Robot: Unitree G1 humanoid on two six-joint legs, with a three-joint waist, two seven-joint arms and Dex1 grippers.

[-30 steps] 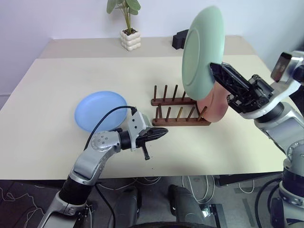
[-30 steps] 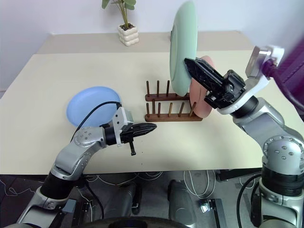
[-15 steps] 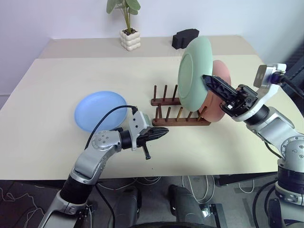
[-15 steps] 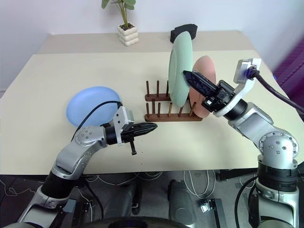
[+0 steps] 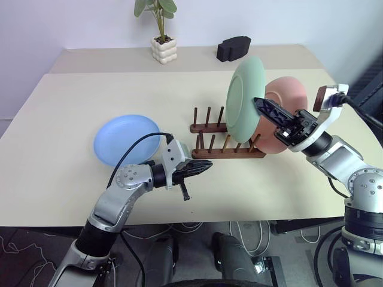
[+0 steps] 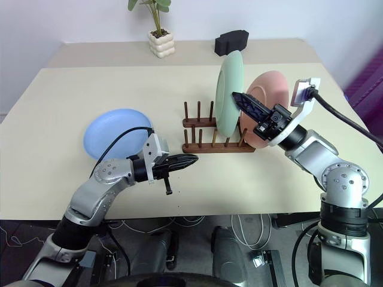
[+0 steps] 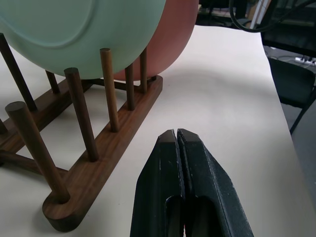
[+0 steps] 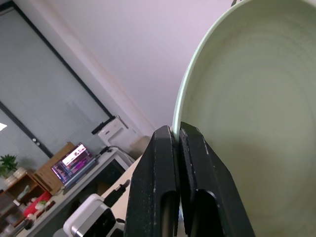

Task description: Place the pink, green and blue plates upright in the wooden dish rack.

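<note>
The wooden dish rack (image 5: 224,143) stands mid-table. The pink plate (image 5: 286,119) stands upright at the rack's right end. Just left of it is the green plate (image 5: 242,98), upright and slightly tilted, its lower edge down among the peg tops. My right gripper (image 5: 258,103) is shut on the green plate's (image 8: 247,98) rim from the right. The blue plate (image 5: 127,139) lies flat on the table, left of the rack. My left gripper (image 5: 207,167) is shut and empty, hovering level just in front of the rack's (image 7: 108,168) near rail and pointing right.
A potted plant (image 5: 163,42) in a white pot and a black object (image 5: 233,46) sit at the table's back. The cream table (image 5: 72,107) has bare surface to the left and in front of the rack.
My right gripper has brought the green plate down and forward from high above the rack into the pegs beside the pink plate. The left arm has not moved.
</note>
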